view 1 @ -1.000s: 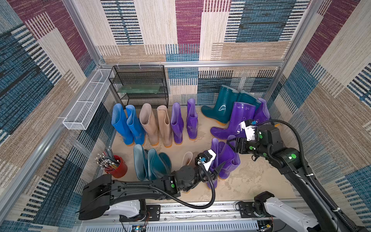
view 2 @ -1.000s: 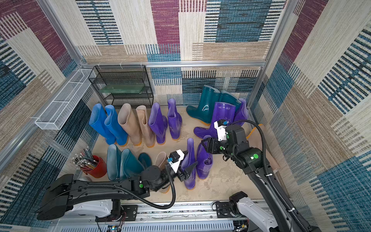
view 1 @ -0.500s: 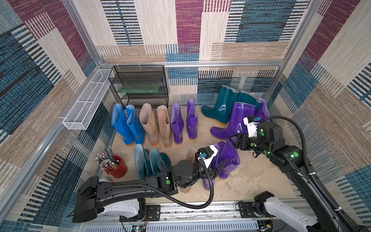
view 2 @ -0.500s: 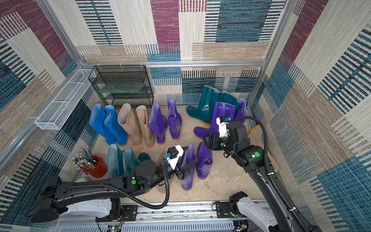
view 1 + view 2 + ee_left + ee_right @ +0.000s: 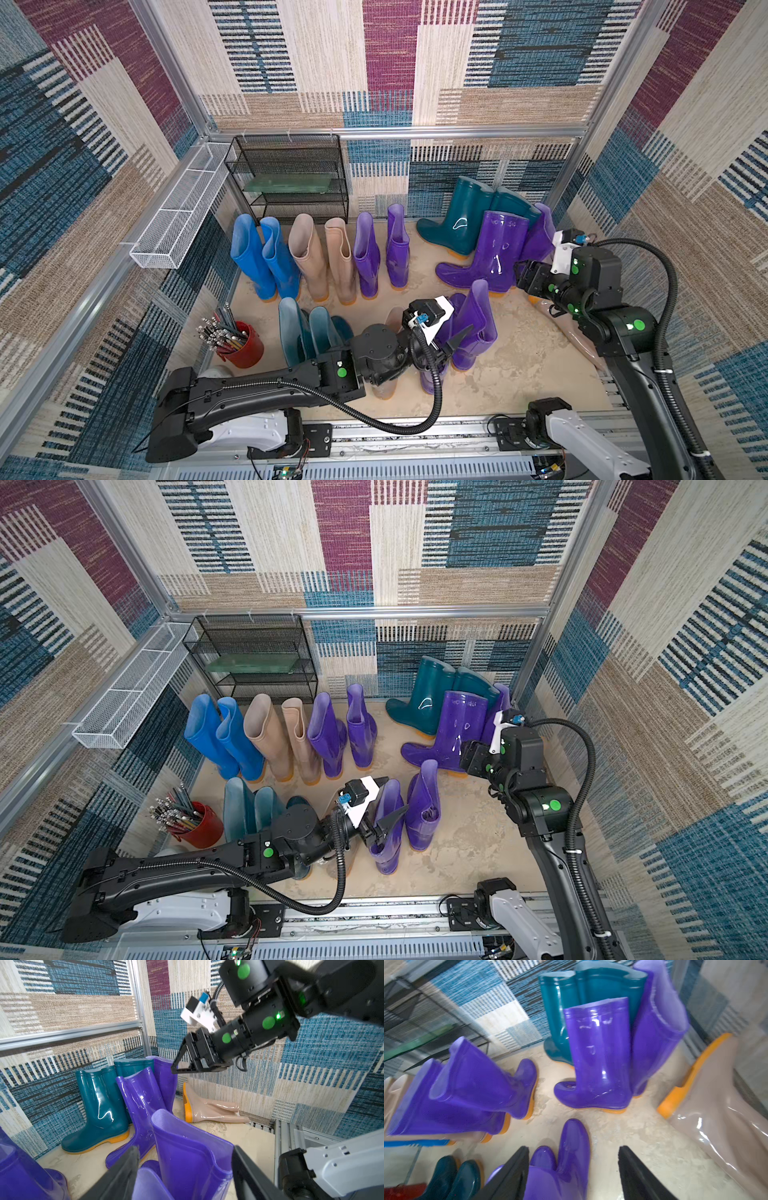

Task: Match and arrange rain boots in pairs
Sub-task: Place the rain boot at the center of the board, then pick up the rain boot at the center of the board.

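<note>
Right now the left gripper [image 5: 185,1147] hangs with its jaws spread wide over the tops of the front purple pair [image 5: 424,812]. Both shafts show between its fingers in the left wrist view, and I cannot tell whether a finger touches either. The right gripper [image 5: 573,1148] is also spread wide and empty, held above the floor near the tall purple boots [image 5: 494,253]. These stand upright in front of the dark teal pair [image 5: 461,216] by the back wall.

A fallen beige boot [image 5: 209,1109] lies on its side along the right wall. In both top views the back row runs blue pair [image 5: 259,257], beige pair [image 5: 324,257], purple pair [image 5: 382,249], all upright before the black mesh rack [image 5: 291,178]. The front teal boots [image 5: 307,332] stand near the red cup [image 5: 243,349].
</note>
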`<action>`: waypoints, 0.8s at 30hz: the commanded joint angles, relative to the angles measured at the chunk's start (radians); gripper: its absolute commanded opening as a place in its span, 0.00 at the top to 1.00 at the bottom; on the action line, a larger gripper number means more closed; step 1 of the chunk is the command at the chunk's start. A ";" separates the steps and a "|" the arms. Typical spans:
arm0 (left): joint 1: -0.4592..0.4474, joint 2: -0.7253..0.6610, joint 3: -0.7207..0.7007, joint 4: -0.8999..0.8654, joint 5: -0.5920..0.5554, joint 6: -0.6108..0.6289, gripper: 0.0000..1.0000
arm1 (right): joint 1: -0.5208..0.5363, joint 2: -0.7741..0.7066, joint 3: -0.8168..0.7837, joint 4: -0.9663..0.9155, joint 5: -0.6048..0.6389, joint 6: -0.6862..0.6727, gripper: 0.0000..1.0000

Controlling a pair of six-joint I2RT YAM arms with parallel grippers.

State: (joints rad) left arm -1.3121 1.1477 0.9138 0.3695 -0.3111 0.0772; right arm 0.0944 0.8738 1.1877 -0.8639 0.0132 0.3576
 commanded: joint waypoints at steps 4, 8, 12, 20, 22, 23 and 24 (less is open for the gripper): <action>0.035 -0.025 0.028 -0.077 -0.006 0.031 0.28 | -0.252 -0.058 -0.163 0.101 0.000 0.027 0.28; 0.093 -0.030 0.024 -0.109 0.040 -0.033 0.28 | -0.371 -0.040 -0.297 0.231 -0.052 0.081 0.19; 0.143 -0.037 0.007 -0.133 0.077 -0.080 0.28 | -0.466 0.058 -0.414 0.420 -0.160 0.123 0.10; 0.225 -0.064 -0.113 -0.075 0.122 -0.160 0.27 | -0.486 0.489 -0.298 0.487 -0.094 0.223 0.04; 0.254 -0.065 -0.135 -0.066 0.146 -0.185 0.27 | -0.490 0.590 -0.253 0.481 -0.049 0.232 0.04; 0.264 -0.066 -0.141 -0.067 0.155 -0.192 0.27 | -0.487 0.620 -0.248 0.494 -0.043 0.234 0.04; 0.274 -0.068 -0.150 -0.062 0.165 -0.198 0.27 | -0.484 0.649 -0.244 0.512 -0.039 0.238 0.05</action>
State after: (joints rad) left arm -1.0557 1.0859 0.7799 0.2680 -0.1989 -0.0643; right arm -0.3935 1.4715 0.9253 -0.4053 -0.0765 0.5674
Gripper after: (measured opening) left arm 0.730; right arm 0.956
